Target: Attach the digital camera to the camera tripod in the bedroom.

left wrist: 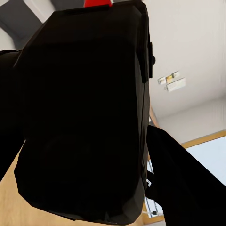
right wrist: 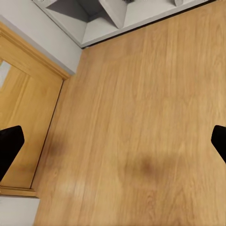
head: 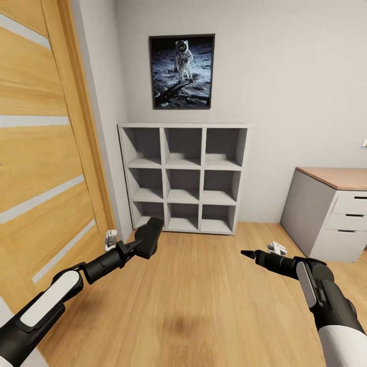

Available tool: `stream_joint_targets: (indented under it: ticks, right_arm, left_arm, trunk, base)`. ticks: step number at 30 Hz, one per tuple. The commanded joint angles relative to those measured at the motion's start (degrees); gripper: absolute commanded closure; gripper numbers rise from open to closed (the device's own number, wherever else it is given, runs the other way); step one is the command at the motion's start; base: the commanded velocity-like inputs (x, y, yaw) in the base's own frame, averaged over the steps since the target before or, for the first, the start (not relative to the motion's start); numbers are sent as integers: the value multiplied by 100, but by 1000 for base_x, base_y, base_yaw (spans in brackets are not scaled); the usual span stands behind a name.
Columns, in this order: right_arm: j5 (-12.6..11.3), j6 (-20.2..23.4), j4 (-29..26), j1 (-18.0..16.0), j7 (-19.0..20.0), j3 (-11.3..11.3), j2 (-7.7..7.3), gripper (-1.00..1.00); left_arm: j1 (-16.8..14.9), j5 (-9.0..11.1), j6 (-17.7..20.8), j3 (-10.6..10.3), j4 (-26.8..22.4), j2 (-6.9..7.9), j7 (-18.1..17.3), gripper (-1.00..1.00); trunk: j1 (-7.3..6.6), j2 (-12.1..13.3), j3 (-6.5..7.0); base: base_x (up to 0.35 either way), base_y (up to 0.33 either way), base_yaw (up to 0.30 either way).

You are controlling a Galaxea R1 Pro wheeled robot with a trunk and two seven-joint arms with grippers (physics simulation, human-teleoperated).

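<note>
Left hand (head: 133,245) is out front at the left of the head view, clamped on the digital camera (head: 150,236), which sits at its tip, held above the wood floor (head: 204,300). In the left wrist view the black camera body (left wrist: 84,117) blocks most of the frame, a dark finger (left wrist: 181,179) runs along one side, and the red button (left wrist: 98,2) just peeks at the frame edge. The closing width itself is hidden behind the body, but the camera is off the floor with the fingers against it, so the grip looks firm.

Right hand (head: 247,253) is at the right of the head view, pointing toward the middle, and holds nothing. In the right wrist view its two black fingertips (right wrist: 9,143) sit at opposite edges of the frame with bare floor planks between them, so it is spread wide. From the head view alone the gap is hard to judge.

Farther off, a wood door (head: 41,153) with pale stripes fills the left side. A grey cube shelf (head: 183,176) stands against the back wall, its cubbies bare. Above it hangs a framed astronaut picture (head: 181,71). At the right a table (head: 336,176) with a wood top and white drawers stands near the wall, well apart from both hands.
</note>
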Motion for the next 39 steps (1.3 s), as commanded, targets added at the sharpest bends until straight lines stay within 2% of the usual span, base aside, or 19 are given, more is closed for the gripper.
stream_joint_targets:
  ticks: [1, 39]
  right_arm:
    - [-19, 37, -4, -4, 4, -9, 1, -100]
    - [-13, 42, -19, -4, 4, -9, 1, -100]
  left_arm:
    - [-6, 33, 9, -9, -2, 5, -25, 100]
    - [-6, 33, 9, -9, -10, 6, -25, 100]
  trunk:
    - [-23, 39, 12]
    - [-858, 1563, 695]
  base:
    - [0, 0, 0]
    - [0, 0, 0]
